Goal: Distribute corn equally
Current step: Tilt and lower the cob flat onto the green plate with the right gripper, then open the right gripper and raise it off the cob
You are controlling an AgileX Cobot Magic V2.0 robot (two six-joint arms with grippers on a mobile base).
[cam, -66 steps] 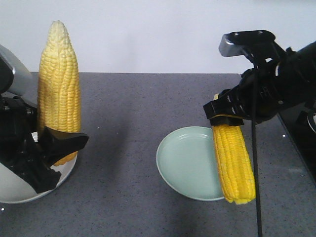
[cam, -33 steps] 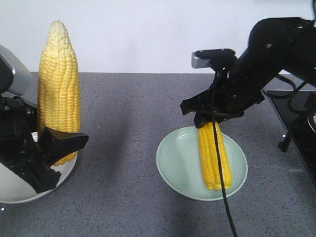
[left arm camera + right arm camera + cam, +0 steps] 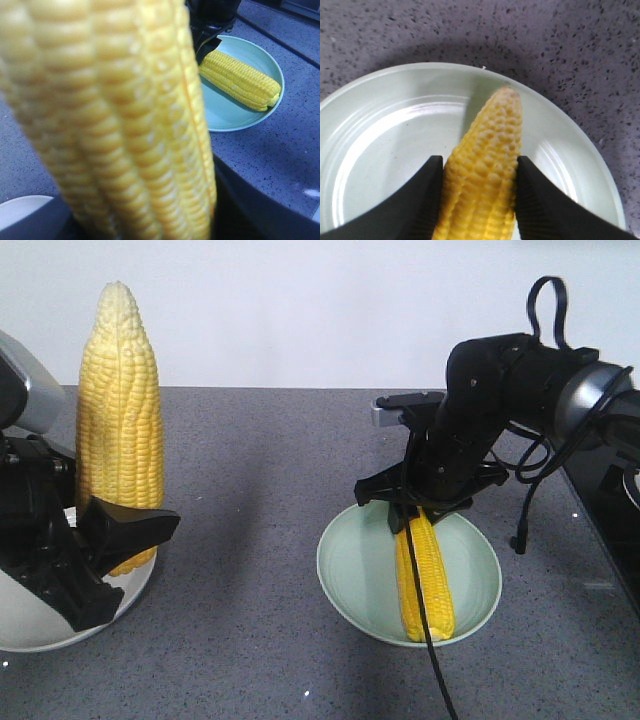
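- Your right gripper (image 3: 418, 512) clamps a bright yellow cob (image 3: 424, 575) lying in the green plate (image 3: 350, 570).
- Your left gripper (image 3: 95, 540) holds a second cob (image 3: 119, 420) upright over the white plate (image 3: 30, 625).
- Bare grey table (image 3: 250, 500) separates both plates.

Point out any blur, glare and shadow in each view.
Left wrist view: the held corn cob fills the frame, blurred; the green plate behind is sharper. Right wrist view: soft glare streaks on the plate, fingers slightly soft. Front view: evenly lit, with a faint shadow under the right gripper.
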